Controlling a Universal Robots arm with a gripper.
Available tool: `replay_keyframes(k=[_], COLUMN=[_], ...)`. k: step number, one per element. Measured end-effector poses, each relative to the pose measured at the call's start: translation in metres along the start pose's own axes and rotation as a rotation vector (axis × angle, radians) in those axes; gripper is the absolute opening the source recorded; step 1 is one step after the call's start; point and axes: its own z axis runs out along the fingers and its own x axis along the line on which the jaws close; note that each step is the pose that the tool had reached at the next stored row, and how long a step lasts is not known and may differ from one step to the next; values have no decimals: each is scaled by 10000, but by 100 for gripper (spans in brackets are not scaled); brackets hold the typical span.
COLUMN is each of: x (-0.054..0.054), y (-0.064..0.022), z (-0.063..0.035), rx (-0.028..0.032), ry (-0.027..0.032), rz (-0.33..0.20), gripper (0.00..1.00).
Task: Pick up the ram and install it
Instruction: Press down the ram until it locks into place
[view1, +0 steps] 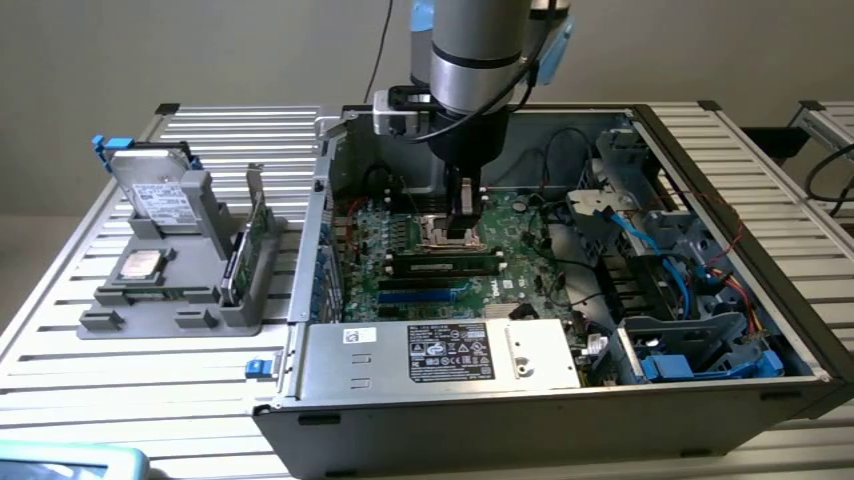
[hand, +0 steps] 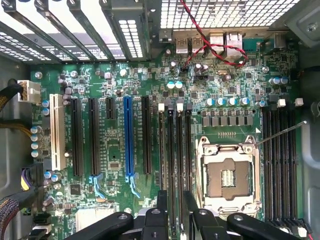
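inside the open computer case, the hand hangs low over the green motherboard, just above the silver processor socket. in the wrist view the hand has its two black fingers standing a little apart over the narrow memory slots beside the socket, and nothing sits between them, so it is part open and empty. one ram stick, long and dark with a pale label, already lies seated in a slot just in front of the hand in the exterior view. another thin green ram stick stands on edge in the grey holder on the slatted counter, well apart from the case on the exterior view's left. that holder also carries a silver hard drive propped upright with a white label whose print is too small to read, and a small square chip. the power supply at the case's near edge bears a black sticker of white marks and fine text, unreadable. blue cables lie by the drive bays.
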Motion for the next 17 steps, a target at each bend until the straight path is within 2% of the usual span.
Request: replay_keyframes(k=[8, 10, 11, 14, 16, 17], x=[-1, -1, -1, -1, -1, -1], y=[0, 0, 0, 0, 0, 0], z=[0, 0, 0, 3, 4, 5], rx=[0, 0, 0, 0, 0, 0], ry=[0, 0, 0, 1, 1, 1], rz=[0, 0, 0, 0, 0, 0], gripper=[27, 25, 17, 17, 11, 11])
